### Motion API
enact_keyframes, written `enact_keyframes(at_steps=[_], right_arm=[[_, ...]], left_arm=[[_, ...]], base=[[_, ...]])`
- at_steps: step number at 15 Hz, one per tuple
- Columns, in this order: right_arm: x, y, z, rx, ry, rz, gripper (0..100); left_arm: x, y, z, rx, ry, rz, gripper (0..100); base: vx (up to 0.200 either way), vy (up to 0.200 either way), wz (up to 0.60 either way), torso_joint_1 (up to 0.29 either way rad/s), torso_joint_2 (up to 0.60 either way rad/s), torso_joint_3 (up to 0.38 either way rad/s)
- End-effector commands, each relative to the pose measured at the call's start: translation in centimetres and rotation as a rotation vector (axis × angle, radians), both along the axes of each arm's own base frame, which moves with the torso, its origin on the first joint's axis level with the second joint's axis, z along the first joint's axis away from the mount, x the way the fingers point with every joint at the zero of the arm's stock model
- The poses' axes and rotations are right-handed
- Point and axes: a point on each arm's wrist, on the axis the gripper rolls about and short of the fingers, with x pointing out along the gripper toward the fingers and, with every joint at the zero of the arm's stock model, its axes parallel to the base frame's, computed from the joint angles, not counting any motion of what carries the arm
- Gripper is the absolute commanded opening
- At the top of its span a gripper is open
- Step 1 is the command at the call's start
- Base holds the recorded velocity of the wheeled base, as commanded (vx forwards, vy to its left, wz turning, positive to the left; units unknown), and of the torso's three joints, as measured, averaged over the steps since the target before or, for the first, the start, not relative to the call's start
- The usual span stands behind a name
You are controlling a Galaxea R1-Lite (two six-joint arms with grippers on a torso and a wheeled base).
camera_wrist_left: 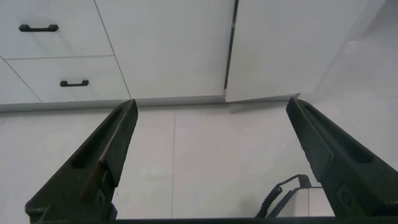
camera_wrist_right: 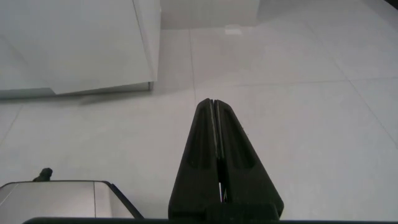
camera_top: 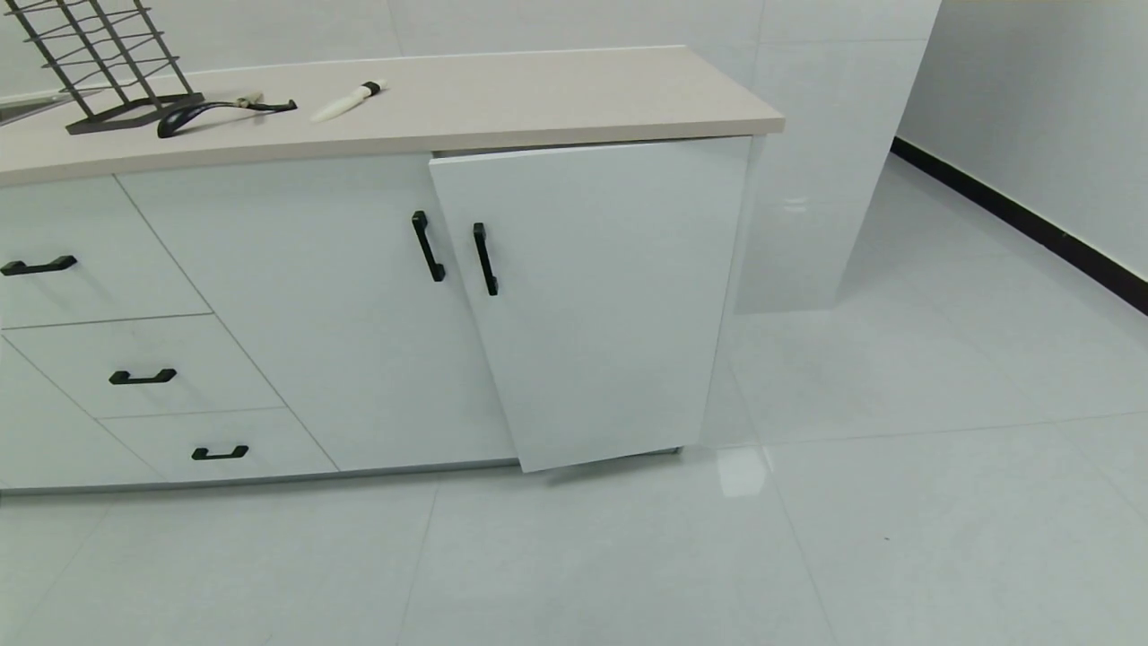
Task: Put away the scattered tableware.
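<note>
1. Left gripper (camera_wrist_left: 211,104) hangs over the floor tiles (camera_wrist_left: 205,162), jaws wide apart; right gripper (camera_wrist_right: 213,106) sits equally low, jaws pressed together.
2. Cabinet door (camera_top: 592,296), at twelve o'clock, stands ajar.
3. Countertop (camera_top: 556,90), ten to eleven o'clock: white knife (camera_top: 345,102) and black ladle (camera_top: 215,109) lie by the wire rack (camera_top: 108,54) — both probably light, stiff and slick, so grip the handles, never the blade.

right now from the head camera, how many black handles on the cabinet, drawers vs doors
drawer handles: 3
door handles: 2
total: 5
</note>
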Motion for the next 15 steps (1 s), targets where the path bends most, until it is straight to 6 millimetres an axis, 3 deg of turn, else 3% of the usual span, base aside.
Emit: enact_keyframes(at_steps=[1, 15], right_arm=[[0.04, 0.0, -0.04, -0.001, 0.008, 0.0, 0], [0.04, -0.01, -0.05, 0.01, 0.009, -0.005, 0]], left_arm=[[0.0, 0.02, 0.0, -0.001, 0.0, 0.007, 100], [0.0, 0.02, 0.0, -0.001, 0.0, 0.009, 100]], base=[[0.0, 0.2, 0.0, 0.002, 0.0, 0.007], [0.0, 0.2, 0.0, 0.004, 0.0, 0.004]])
